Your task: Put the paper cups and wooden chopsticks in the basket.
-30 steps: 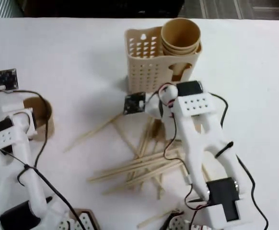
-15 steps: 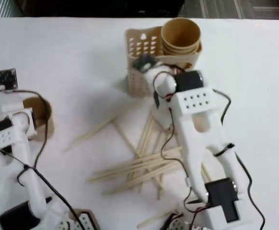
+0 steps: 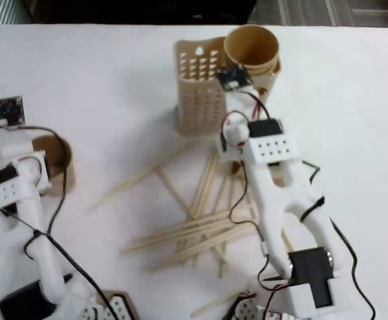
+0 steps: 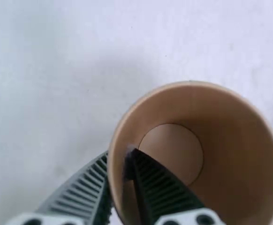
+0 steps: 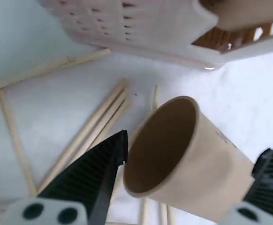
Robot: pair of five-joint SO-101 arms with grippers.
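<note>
chopsticks (image 3: 194, 230) strewn at 6 o'clock of basket (image 3: 197, 100), stacked cups (image 3: 251, 48) inside | left gripper (image 4: 118, 157) pinching wall of upright tan cup (image 4: 197, 154) | right gripper (image 5: 195, 145) open over tilted tan cup (image 5: 207, 161)

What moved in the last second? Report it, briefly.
The right gripper swung from over the chopsticks toward the basket, open over a tilted cup. The left gripper stayed pinching the other cup; basket and chopsticks unmoved.
</note>
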